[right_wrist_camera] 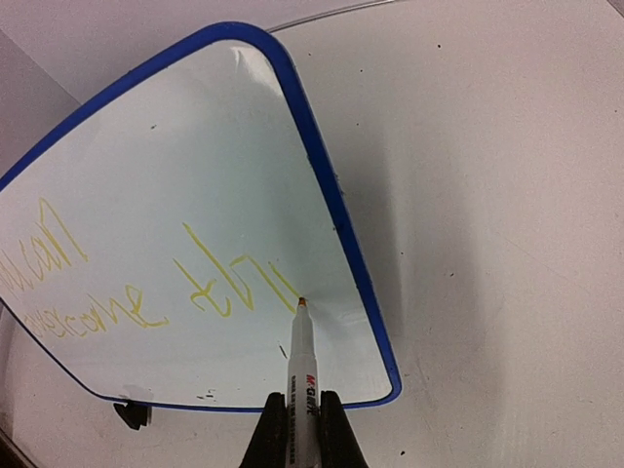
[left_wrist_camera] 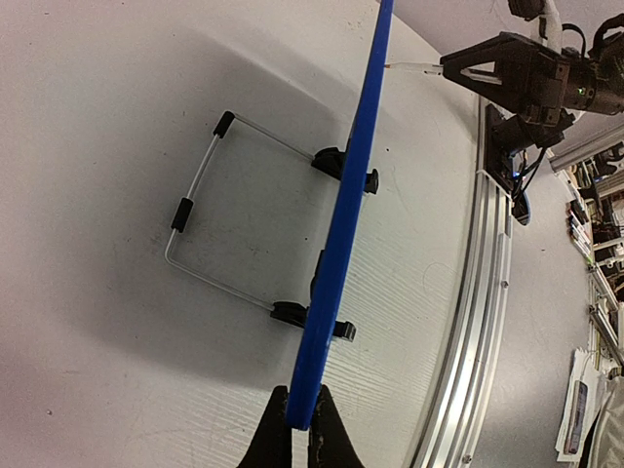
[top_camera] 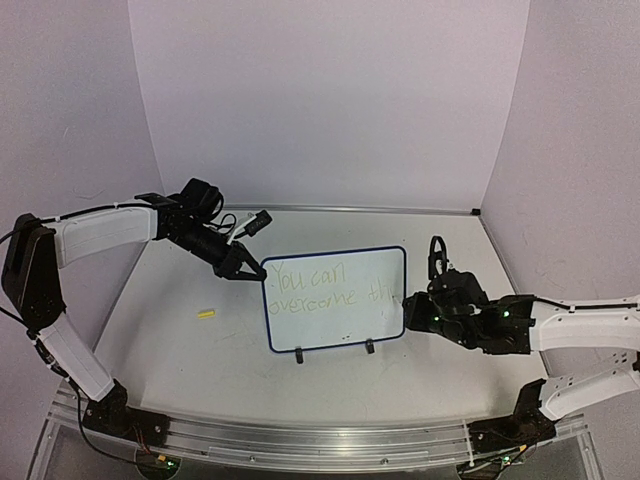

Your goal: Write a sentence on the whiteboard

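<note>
The left jaws pinch the upper-left edge of the small glossy white whiteboard with a blue frame [top_camera: 340,325]. This likely steadies it upright on the worktop [top_camera: 200,365] while the right jaws, clamped on a white marker pen [right_wrist_camera: 301,356], press its tip beside the yellow-green handwritten sentence [top_camera: 330,287].

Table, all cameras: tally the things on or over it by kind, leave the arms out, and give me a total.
Whiteboard, with its wire stand: 1
Marker: 1
Small yellow piece, possibly a cap: 1
Total: 3
</note>
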Robot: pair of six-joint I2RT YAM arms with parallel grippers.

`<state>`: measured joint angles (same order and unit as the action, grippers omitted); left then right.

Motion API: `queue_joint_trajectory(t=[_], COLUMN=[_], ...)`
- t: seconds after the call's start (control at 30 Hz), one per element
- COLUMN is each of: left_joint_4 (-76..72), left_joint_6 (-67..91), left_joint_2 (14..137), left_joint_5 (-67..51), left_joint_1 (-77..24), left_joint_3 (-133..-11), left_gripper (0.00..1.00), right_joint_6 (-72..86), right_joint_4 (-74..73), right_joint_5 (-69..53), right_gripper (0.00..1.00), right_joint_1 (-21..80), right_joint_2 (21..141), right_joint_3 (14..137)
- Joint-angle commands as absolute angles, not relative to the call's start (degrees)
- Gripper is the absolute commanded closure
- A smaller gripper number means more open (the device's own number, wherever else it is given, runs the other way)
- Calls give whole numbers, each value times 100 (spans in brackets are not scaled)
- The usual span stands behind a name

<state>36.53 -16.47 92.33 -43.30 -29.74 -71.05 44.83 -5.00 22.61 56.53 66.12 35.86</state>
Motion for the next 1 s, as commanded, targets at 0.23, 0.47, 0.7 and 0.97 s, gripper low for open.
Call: queue_joint_trajectory(t=[0.23, 0.47, 0.7, 0.97], left_joint_4=[3897, 3902, 3902, 3901], left_joint_6=[-1779, -1777, -1781, -1778], left_joint_2=[9358, 9367, 9386, 9399], left_joint_5=[-3700, -3700, -3700, -3710], left_joint_1=[-3033, -3032, -3032, -3033], left_joint_3=[-7109, -7102, -7110, -7110], left_gripper=[100, 100, 100, 100], right_joint_6=[4058, 3846, 3867, 3823], right_joint_4=[-481, -492, -491, -492], right_joint_5=[2253, 2340, 2419, 2417], right_gripper=[100, 100, 100, 100], right_joint_1=[5633, 5628, 5633, 5631], right_joint_2=[6019, 6399, 6466, 6609], right_joint_3=[3756, 4092, 4100, 4132])
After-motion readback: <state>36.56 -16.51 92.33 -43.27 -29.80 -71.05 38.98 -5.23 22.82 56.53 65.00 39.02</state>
